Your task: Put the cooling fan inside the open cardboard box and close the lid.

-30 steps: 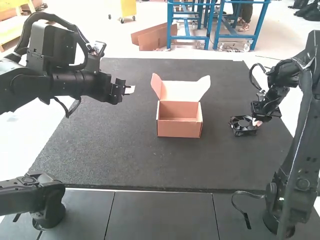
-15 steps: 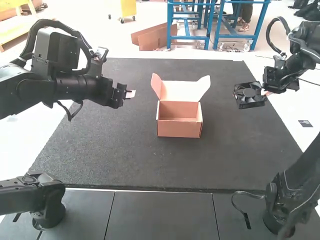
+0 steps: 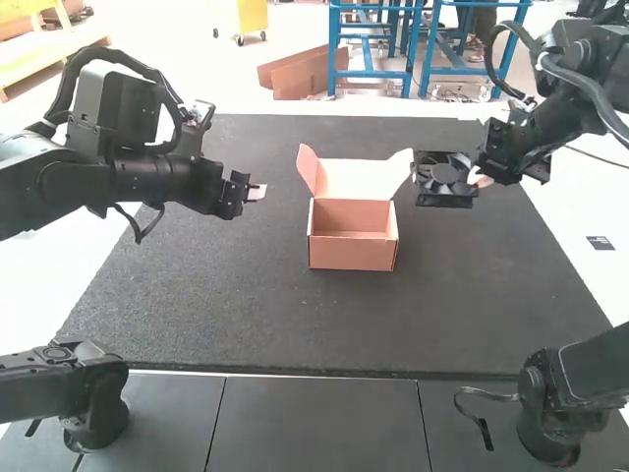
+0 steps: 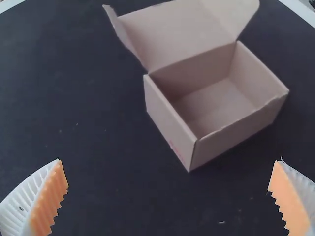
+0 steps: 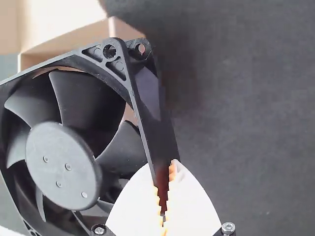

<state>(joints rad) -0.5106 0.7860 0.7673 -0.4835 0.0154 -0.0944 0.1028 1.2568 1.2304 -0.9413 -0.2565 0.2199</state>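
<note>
A black square cooling fan (image 3: 444, 180) hangs in the air just right of the open cardboard box (image 3: 352, 233), with my right gripper (image 3: 482, 179) shut on its frame edge. In the right wrist view the fan (image 5: 74, 157) fills the near field, its rim clamped between the white ribbed fingers (image 5: 192, 206). The box (image 4: 211, 113) stands mid-mat, empty inside, its lid (image 3: 354, 172) raised at the back. My left gripper (image 3: 253, 188) hovers left of the box, its orange-padded fingers (image 4: 47, 199) spread wide apart with nothing between them.
A black mat (image 3: 246, 285) covers the table, with white table surface (image 3: 39, 265) beyond its left edge. A small dark tag (image 3: 600, 242) lies off the mat at the right. Free mat lies in front of the box.
My right gripper lifted the fan off the mat at the right, swung it up and then leftward toward the box. The left arm barely shifted.
</note>
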